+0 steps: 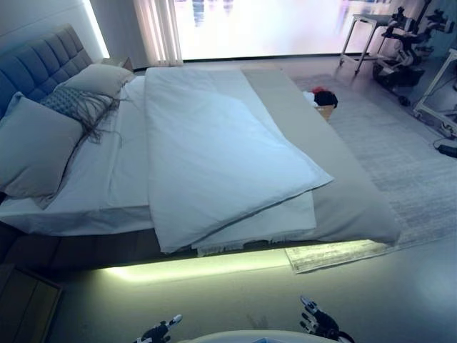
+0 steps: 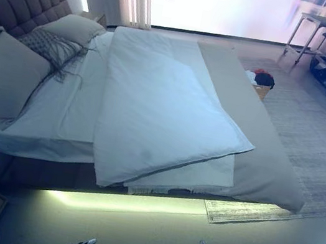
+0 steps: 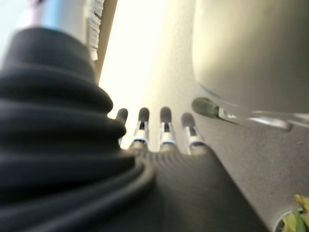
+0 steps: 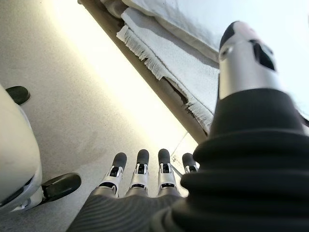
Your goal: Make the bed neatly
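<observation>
With my left hand [image 1: 163, 330] and right hand [image 1: 316, 320] both loose and empty, I'd grip the duvet [image 1: 214, 153] where it overhangs the bed's [image 1: 360, 196] near edge and square it.

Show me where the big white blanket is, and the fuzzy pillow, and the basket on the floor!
white duvet [image 1: 214, 157], left eye view, middle of its top.
fringed pillow [image 1: 75, 103], left eye view, its patterned face.
basket [image 1: 325, 109], left eye view, its front wall.

A bright window [image 1: 264, 25] with pale curtains [image 1: 158, 30] filled the far wall. A grey rug [image 1: 400, 143] lay on the floor [image 1: 214, 300], with a stool [image 1: 364, 39] and exercise machine [image 1: 410, 43] beyond.
</observation>
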Robot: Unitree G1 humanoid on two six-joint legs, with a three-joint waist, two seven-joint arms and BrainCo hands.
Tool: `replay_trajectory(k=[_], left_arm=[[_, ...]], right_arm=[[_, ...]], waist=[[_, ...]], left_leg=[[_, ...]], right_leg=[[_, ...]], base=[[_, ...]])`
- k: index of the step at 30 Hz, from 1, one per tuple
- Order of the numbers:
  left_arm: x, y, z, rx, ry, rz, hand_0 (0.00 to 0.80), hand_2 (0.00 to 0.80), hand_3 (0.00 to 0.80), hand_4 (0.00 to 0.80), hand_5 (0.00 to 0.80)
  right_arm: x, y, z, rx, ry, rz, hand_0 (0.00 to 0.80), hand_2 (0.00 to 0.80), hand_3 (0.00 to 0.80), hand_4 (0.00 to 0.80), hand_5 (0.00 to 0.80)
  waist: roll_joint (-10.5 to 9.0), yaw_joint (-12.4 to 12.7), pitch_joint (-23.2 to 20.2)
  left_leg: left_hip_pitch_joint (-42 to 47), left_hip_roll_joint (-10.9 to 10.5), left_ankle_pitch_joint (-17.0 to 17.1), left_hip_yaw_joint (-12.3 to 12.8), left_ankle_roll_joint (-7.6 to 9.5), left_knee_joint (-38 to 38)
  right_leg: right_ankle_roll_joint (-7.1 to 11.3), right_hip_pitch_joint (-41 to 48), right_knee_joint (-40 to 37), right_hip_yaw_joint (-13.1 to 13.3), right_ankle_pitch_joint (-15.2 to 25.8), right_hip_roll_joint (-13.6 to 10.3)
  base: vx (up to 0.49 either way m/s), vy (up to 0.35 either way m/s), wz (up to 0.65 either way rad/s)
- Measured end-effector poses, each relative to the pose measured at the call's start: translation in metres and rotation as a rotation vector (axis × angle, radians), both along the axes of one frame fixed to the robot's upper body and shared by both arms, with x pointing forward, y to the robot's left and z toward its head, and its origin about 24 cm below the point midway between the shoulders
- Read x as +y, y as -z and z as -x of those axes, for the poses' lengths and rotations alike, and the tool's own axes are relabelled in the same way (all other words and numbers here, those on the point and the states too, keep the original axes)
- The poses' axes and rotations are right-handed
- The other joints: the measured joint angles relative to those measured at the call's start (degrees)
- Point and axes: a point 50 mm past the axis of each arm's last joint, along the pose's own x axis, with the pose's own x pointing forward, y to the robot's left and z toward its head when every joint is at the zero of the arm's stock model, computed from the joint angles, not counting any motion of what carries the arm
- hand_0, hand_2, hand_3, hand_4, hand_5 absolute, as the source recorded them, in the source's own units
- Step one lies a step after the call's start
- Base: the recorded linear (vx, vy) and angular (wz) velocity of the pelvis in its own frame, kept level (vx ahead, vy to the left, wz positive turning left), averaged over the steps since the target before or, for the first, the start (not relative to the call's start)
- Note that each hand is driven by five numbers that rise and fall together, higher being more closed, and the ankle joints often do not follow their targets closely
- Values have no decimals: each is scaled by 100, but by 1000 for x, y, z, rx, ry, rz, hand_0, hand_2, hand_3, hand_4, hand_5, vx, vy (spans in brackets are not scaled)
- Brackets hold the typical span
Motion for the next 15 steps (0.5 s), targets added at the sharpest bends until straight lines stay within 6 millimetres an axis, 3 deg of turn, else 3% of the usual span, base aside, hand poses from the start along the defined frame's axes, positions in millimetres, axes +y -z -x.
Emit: replay_trajectory(k=[15], left_arm=[[-1, 0, -1, -16, -9, 17, 0, 0, 0, 0, 0]], right_arm=[[0, 0, 0, 4, 1, -2, 0, 0, 0, 0, 0]], waist=[[-14, 1, 62]], left_leg=[[9, -2, 1, -42, -1, 0]], right_leg=[[3, 32, 3, -36, -15, 0]], base=[[21, 2, 1]])
